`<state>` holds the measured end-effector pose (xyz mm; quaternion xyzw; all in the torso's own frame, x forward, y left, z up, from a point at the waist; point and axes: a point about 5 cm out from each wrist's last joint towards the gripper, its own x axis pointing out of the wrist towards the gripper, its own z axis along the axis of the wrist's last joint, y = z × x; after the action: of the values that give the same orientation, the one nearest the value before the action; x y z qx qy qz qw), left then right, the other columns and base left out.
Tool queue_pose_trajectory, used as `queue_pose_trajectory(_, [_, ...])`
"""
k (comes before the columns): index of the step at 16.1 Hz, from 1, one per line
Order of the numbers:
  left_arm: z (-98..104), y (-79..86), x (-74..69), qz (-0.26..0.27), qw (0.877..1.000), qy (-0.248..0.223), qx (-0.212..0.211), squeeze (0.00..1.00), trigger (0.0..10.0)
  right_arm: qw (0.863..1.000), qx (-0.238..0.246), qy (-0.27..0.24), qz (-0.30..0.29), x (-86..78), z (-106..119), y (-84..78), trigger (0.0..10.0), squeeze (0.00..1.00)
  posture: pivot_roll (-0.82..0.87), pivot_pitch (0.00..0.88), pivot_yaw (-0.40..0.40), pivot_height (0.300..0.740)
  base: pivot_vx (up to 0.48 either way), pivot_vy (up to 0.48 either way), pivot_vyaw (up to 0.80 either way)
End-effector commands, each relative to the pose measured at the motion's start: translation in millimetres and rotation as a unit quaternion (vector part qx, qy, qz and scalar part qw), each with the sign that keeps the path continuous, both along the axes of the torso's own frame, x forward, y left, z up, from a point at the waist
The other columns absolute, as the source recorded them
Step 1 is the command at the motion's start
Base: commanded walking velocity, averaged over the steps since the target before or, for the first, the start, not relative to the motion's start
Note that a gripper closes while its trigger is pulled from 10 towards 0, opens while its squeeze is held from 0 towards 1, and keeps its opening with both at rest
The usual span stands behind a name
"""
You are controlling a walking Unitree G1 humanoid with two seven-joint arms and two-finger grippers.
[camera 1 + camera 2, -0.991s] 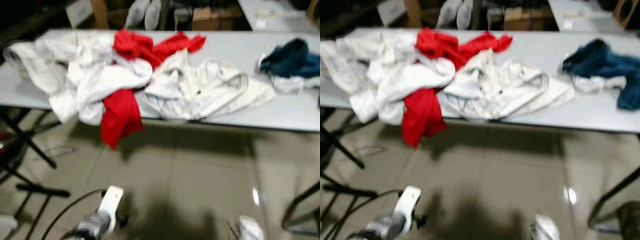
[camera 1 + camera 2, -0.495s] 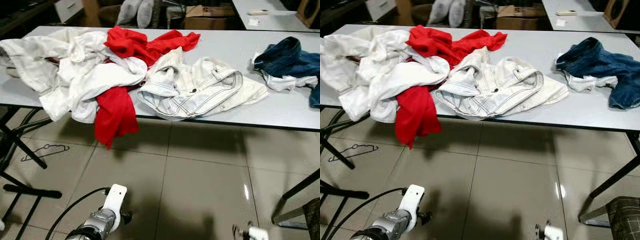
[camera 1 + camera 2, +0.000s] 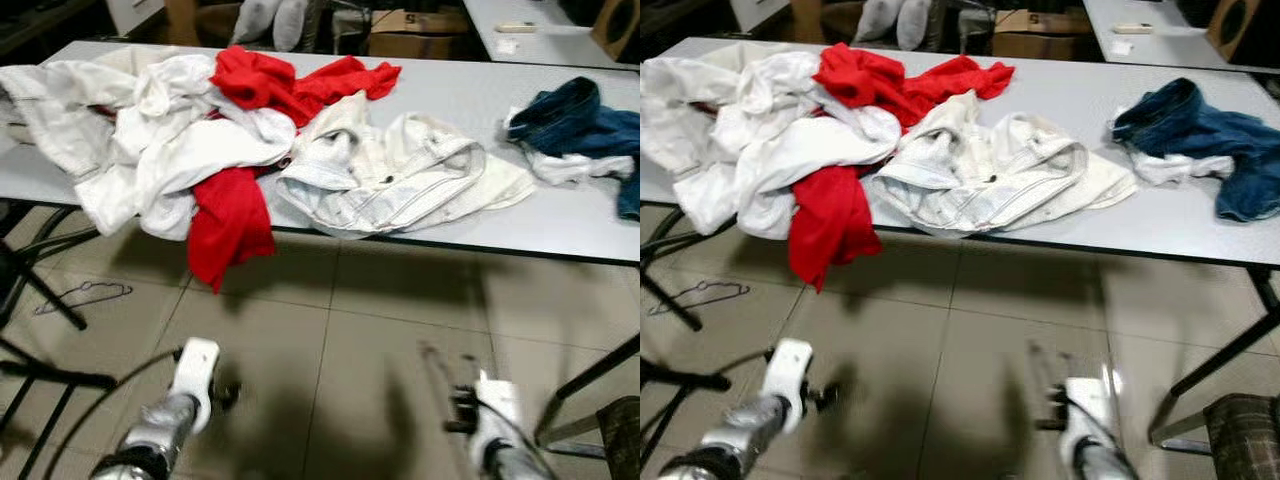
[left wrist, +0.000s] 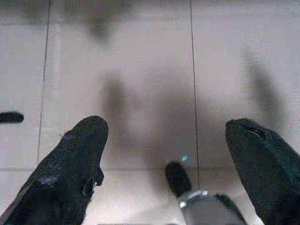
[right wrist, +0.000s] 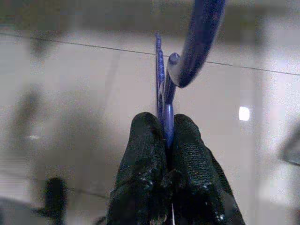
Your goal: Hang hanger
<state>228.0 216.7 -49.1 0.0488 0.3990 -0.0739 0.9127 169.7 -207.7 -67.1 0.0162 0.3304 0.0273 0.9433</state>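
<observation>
**A:** Two things eat up most of what we see from the head: the long grey table (image 3: 470, 95) and the tiled floor (image 3: 370, 340) in front of it. No bins or baskets on it, just clothes lying loose. A heap of white garments (image 3: 150, 140) sits at the table's left end, with a red garment (image 3: 235, 215) spilling over the near edge. A pair of white denim jeans (image 3: 400, 175) lies mid-table, and blue jeans (image 3: 1200, 135) lie at the right end.

**B:** Room-wise, we've got open tile between us and the near table edge. Black stand legs (image 3: 45, 290) crowd the left, and a table leg (image 3: 1215, 365) plus a chair corner (image 3: 1250, 435) crowd the right. A wire hanger (image 3: 82, 296) lies on the floor near the stand.

**A:** Both arms are low and blurry in the head views. The wrist views help more: our right gripper (image 5: 165, 126) is pinched tight on a blue hanger (image 5: 197, 42), whose hook curls just past the fingertips.

**B:** And our left gripper (image 4: 166, 136) is spread wide over bare tile, holding nothing.
</observation>
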Motion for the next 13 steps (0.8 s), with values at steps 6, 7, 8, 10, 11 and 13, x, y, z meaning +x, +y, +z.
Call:
queue_pose_trajectory(6, [30.5, 25.7, 4.4, 0.007, 0.994, -0.103, -0.045, 1.00, 10.0, 0.994, 0.061, -0.090, -0.011, -3.7, 28.2, 15.1, 10.0, 0.00, 0.01, 0.000, 0.086, 0.740, 0.000, 0.000, 0.00])
queue_pose_trajectory(7, [37.3, 25.4, 4.5, 0.002, 0.991, -0.127, -0.038, 0.24, 10.0, 0.992, 0.068, -0.103, -0.009, -3.9, 34.8, 15.2, 10.0, 0.00, 0.01, 0.000, 0.095, 0.740, 0.000, 0.000, 0.00])
queue_pose_trajectory(8, [44.9, 25.5, 3.6, 0.001, 0.989, -0.145, -0.033, 0.00, 10.0, 0.990, 0.060, -0.128, -0.013, -4.0, 45.5, 13.7, 10.0, 0.00, 0.01, 0.000, 0.102, 0.740, 0.000, 0.000, 0.00])
queue_pose_trajectory(10, [59.1, 26.1, -0.8, 0.001, 0.985, -0.164, -0.057, 0.00, 10.0, 0.987, 0.045, -0.153, -0.003, -4.6, 65.6, 11.5, 10.0, 0.00, 0.00, 0.000, 0.107, 0.740, 0.000, 0.000, 0.00])
queue_pose_trajectory(11, [69.2, 21.9, -6.0, -0.013, 0.982, -0.171, -0.075, 0.00, 10.0, 0.984, 0.069, -0.161, 0.023, -7.5, 81.0, 15.0, 10.0, 0.00, 0.00, 0.000, 0.105, 0.740, 0.000, 0.000, 0.00])
queue_pose_trajectory(13, [84.0, 17.7, -13.4, -0.032, 0.978, -0.194, -0.069, 0.00, 10.0, 0.978, 0.086, -0.169, 0.084, -15.6, 107.0, 19.4, 10.0, 0.00, -0.01, 0.000, 0.083, 0.740, 0.000, 0.000, 0.00])
